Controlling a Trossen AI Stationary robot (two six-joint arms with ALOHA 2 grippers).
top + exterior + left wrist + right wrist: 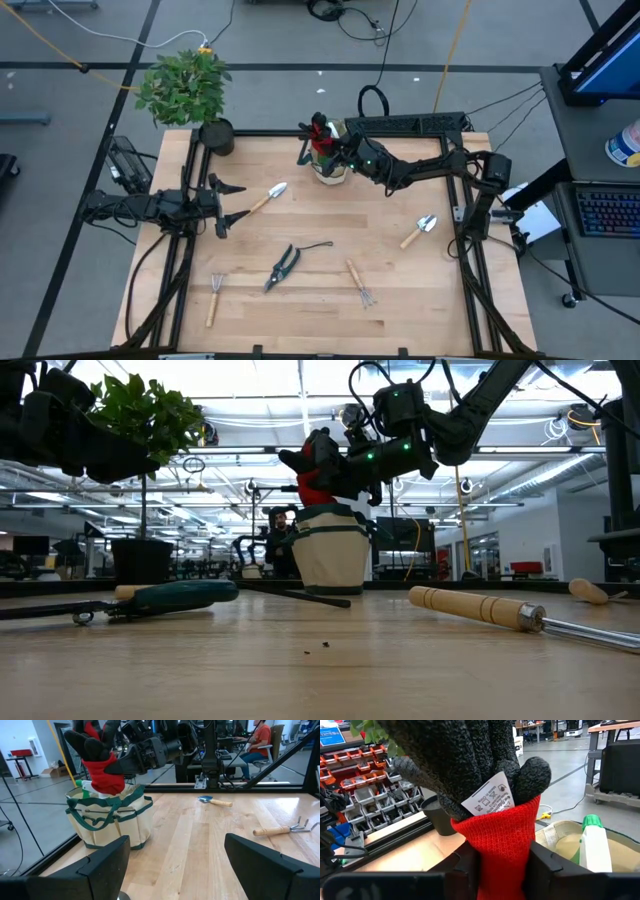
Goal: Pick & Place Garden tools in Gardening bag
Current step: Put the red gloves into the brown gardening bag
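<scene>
The beige gardening bag (331,170) with green trim stands at the table's far middle, and a green-capped sprayer (592,845) stands in it. My right gripper (332,146) is shut on the red-and-black glove (318,133) just above the bag's open top; the glove also shows in the low view (318,465). My left gripper (238,201) is open and empty at the left, next to a wood-handled trowel (266,197). Lying flat on the table are a second trowel (419,229), dark shears (284,266) and two little rakes (214,298) (359,283). My right gripper pinches the glove's red cuff (502,845) between its two fingers (547,865). It reaches in from the table's right side, above the bag. The glove is clear of the table, its black fingers (82,742) pointing up and its cuff end (112,785) at the bag's open top (107,795).
A leafy potted plant (187,88) in a black pot (216,136) stands at the far left corner. A black frame (420,124) runs round the table's edges. A person (257,740) sits beyond the table. Bare wood lies between the tools.
</scene>
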